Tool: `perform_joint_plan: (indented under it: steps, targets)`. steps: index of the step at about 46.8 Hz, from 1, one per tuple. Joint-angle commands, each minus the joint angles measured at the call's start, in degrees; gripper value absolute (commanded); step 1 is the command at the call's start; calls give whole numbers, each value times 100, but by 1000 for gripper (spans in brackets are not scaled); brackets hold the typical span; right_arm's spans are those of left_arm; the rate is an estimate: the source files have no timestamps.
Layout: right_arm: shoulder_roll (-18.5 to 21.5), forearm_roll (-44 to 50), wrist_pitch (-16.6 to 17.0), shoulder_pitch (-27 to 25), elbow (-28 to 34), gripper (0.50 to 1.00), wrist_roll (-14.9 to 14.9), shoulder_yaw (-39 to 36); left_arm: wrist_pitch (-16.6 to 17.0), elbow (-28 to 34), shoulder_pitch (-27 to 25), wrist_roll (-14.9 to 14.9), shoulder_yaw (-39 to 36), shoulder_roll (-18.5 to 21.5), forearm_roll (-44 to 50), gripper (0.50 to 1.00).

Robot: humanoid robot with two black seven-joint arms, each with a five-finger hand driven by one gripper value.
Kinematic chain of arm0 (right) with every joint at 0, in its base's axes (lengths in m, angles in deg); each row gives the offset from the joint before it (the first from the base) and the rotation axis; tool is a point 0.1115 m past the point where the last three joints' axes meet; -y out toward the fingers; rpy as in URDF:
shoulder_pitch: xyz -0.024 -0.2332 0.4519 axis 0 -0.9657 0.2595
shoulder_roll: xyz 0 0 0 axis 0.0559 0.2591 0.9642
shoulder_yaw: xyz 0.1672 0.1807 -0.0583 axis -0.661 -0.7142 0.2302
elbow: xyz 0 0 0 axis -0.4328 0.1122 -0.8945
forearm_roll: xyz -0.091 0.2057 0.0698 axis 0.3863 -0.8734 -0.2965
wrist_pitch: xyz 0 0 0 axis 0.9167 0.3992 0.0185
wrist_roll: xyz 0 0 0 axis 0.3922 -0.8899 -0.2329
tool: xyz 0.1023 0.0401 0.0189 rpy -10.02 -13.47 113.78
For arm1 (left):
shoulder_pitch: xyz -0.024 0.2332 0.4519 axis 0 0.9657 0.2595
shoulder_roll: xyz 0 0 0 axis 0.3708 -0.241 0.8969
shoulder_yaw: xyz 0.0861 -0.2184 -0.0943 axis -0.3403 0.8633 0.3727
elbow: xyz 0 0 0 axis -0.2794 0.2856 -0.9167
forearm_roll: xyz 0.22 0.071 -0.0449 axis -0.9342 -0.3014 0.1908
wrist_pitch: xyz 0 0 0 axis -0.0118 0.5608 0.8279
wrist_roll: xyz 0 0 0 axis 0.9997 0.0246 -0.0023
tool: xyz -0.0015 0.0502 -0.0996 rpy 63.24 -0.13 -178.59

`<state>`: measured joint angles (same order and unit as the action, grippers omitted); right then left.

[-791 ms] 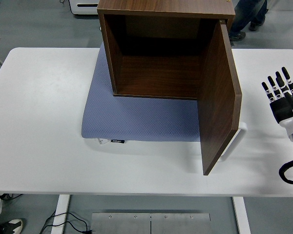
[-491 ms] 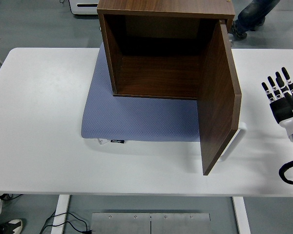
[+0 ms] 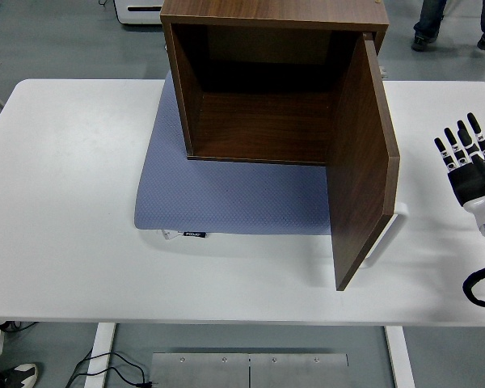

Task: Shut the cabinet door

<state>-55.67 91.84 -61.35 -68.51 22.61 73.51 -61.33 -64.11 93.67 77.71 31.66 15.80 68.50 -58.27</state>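
I see the cabinet standing on a blue mat mid-table, its door swung wide open toward me. My right hand hangs at the right edge, fingers straight and spread, holding nothing, well apart from the door.

Probably a robotics lab, white test table, grey floor, cables underneath, robot hand, person's legs behind.
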Motion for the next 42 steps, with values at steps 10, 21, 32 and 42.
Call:
perform_joint_plan:
  steps: [10,21,32,42]
  targets:
    - [18,0,0,8,1,1000,-18,-1,-1,0,1,1,-1,0,-2,1000]
    - [18,0,0,35,1,1000,-18,-1,-1,0,1,1,-1,0,-2,1000]
    - [27,0,0,52,1,1000,-18,-10,-1,0,10,1,-1,0,-2,1000]
    - [-26,0,0,44,1,1000,-18,-80,-1,0,10,1,-1,0,-2,1000]
